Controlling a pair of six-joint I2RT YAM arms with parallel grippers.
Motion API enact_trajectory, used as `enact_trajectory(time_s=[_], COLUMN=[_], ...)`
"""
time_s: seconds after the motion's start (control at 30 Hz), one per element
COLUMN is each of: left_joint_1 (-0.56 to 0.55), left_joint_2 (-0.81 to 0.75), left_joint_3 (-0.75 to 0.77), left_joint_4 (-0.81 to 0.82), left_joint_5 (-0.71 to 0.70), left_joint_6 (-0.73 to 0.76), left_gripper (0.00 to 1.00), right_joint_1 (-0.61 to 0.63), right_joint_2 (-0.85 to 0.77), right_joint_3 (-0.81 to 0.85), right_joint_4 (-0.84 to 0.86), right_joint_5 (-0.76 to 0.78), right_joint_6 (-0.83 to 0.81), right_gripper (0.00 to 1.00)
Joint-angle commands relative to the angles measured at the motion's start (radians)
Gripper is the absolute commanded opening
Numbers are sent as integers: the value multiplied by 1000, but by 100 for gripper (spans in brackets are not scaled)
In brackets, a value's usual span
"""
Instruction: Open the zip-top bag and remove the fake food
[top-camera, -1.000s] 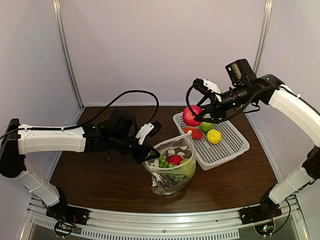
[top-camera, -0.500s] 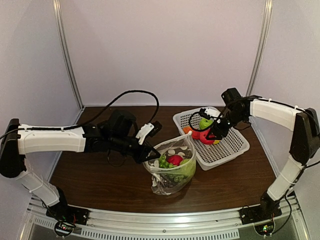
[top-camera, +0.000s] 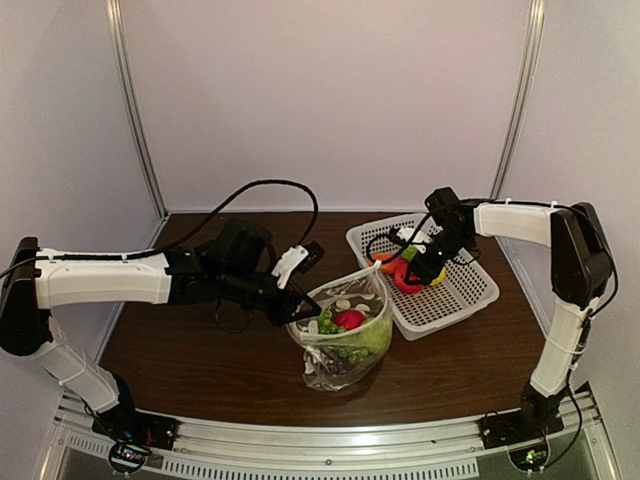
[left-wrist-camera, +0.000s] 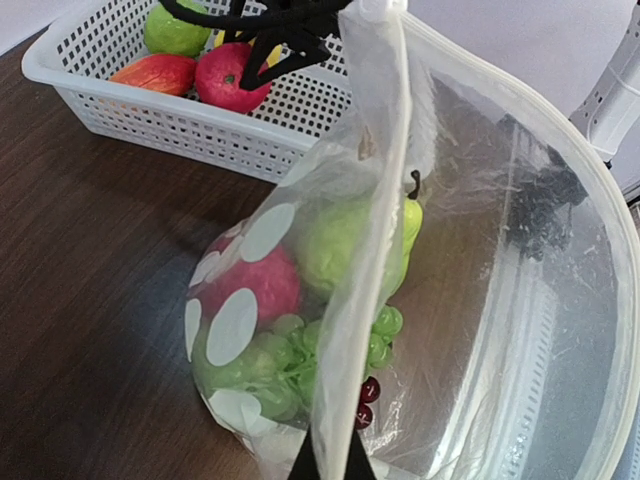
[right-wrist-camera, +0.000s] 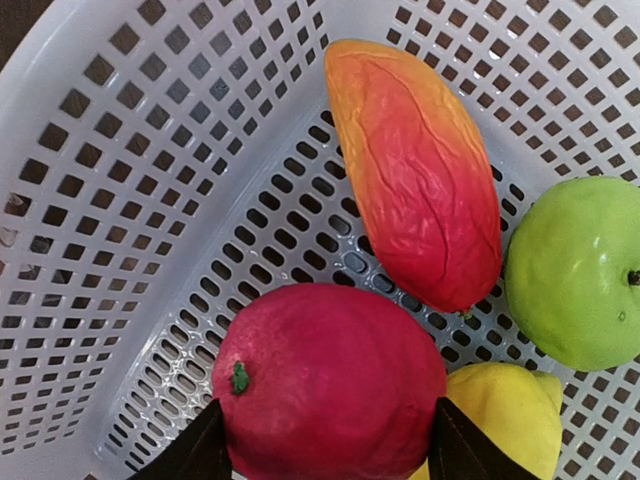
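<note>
The left gripper (left-wrist-camera: 330, 466) is pinched together on the rim of the zip-top bag (left-wrist-camera: 500, 260). The bag stands open ahead of it on the desk (left-wrist-camera: 90, 300), holding a red fruit (left-wrist-camera: 255, 285), a green fruit (left-wrist-camera: 345, 240) and green grapes (left-wrist-camera: 285, 365). The right gripper (right-wrist-camera: 325, 440) clasps a red apple (right-wrist-camera: 330, 375) resting in the white basket (right-wrist-camera: 100, 200). A lemon (right-wrist-camera: 500, 420), a green apple (right-wrist-camera: 575, 270) and an orange-red piece (right-wrist-camera: 415, 170) lie just beyond its fingers.

Clear zip-top bag (left-wrist-camera: 500, 300), big white round dots. Inside: pale green grapes (left-wrist-camera: 270, 375), pinkish-red fruit (left-wrist-camera: 265, 285), yellow-green fruit (left-wrist-camera: 340, 240), few dark red grapes (left-wrist-camera: 368, 390). White basket (right-wrist-camera: 120, 200), grid of small square holes. In it: red apple (right-wrist-camera: 330, 380) with tiny green speck, orange-to-red streaked piece (right-wrist-camera: 415, 170), green apple (right-wrist-camera: 575, 270), yellow lemon (right-wrist-camera: 500, 410). Table (top-camera: 200, 350) dark brown, wood grain.
</note>
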Motion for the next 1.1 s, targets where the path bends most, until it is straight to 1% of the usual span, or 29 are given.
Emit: enact_trajectory(time_s=[0.0, 0.17, 0.37, 0.5, 0.63, 0.73, 0.87, 0.97, 1.07], left_joint_1=[7, 7, 7, 7, 7, 5, 5, 6, 5], left_joint_2=[-9, -2, 16, 35, 43, 45, 40, 31, 25], left_joint_3=[29, 47, 74, 94, 107, 111, 110, 102, 88], left_joint_4=[12, 2, 2, 2, 5, 9, 8, 10, 20], left_joint_5=[13, 17, 29, 42, 54, 65, 67, 64, 62], left_joint_6=[-4, 2, 11, 12, 10, 5, -1, -2, -5], left_gripper=[0, 0, 0, 0, 0, 0, 0, 0, 0], right_joint_1=[8, 8, 16, 77, 197, 313, 439, 487, 526], right_joint_2=[-9, -88, -186, -244, -295, -315, -285, -263, -264], right_joint_3=[29, 62, 212, 287, 307, 288, 265, 233, 161], right_joint_4=[3, -71, -182, -215, -209, -200, -242, -280, -260], right_joint_5=[31, -29, -82, -136, -174, -143, -69, -39, 2], right_joint_6=[31, 41, 74, 78, 68, 21, -61, -108, -136], right_gripper=[67, 79, 82, 76, 67, 60, 47, 39, 37])
